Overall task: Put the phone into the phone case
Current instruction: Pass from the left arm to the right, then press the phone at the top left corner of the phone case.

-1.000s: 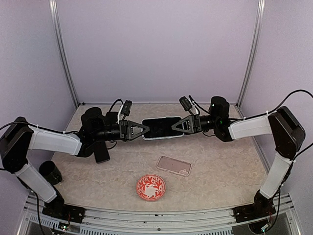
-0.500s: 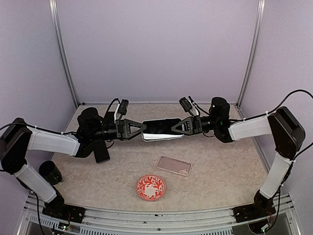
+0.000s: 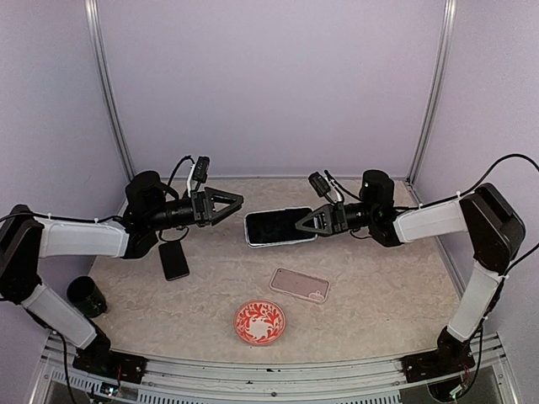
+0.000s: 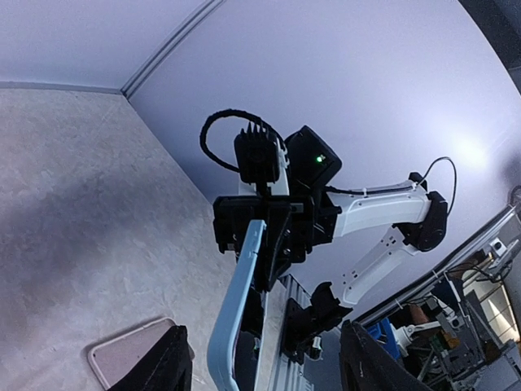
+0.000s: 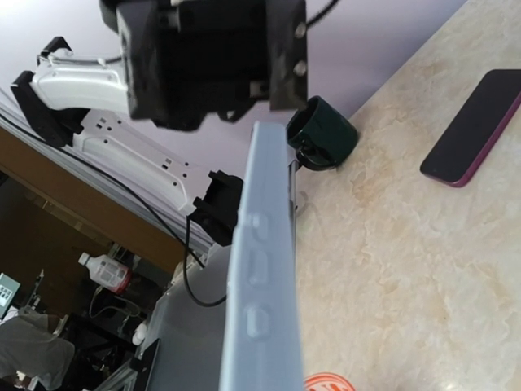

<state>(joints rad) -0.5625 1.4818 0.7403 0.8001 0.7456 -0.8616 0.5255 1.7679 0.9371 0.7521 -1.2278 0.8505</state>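
Right claw (image 3: 308,222) clenched on the slim black-screen, pale-blue-edged phone (image 3: 271,227), held off the worktop (image 3: 379,295), long axis left-right. Left claw (image 3: 227,204) released, clear of it. Clear pinkish rectangular case (image 3: 299,284) lies flat, base-side of the phone; I'd say right arm's nearer.

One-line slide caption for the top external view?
Right claw grips the phone; left claw open, clear of it; phone case on the table.

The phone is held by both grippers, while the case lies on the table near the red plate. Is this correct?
Not quite: only the right gripper holds the phone; the left gripper is open and apart from it, as the top external view shows. The case does lie on the table near the red plate.
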